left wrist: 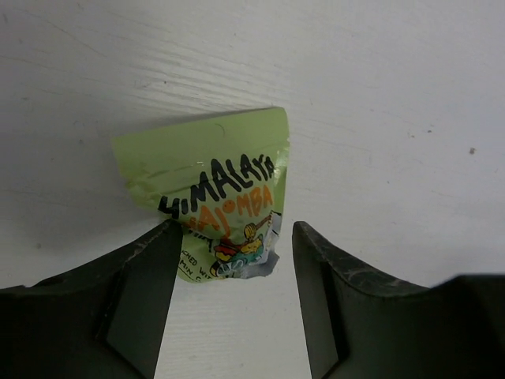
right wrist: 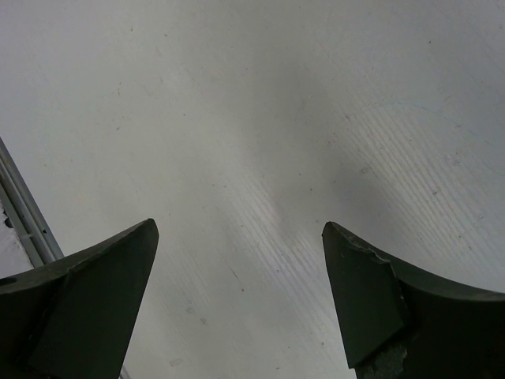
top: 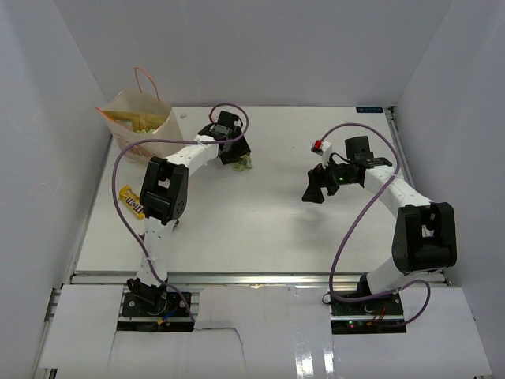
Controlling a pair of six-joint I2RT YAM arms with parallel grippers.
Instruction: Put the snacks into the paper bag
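A green snack packet [left wrist: 207, 178] lies flat on the white table, its lower end reaching between the tips of my open left gripper [left wrist: 233, 230]. The left finger is at the packet's edge; the right finger stands clear of it. From above, the left gripper [top: 237, 155] hangs over this green packet [top: 245, 163] at the back middle. The paper bag [top: 129, 136] stands at the back left with a yellow-orange chip bag [top: 144, 120] inside. A yellow packet [top: 129, 201] lies beside the left arm. My right gripper [top: 315, 186] [right wrist: 241, 229] is open over bare table.
White walls enclose the table on three sides. The bag's red string handle [top: 145, 79] sticks up above it. A metal rail [right wrist: 24, 213] shows at the left edge of the right wrist view. Purple cables loop off both arms.
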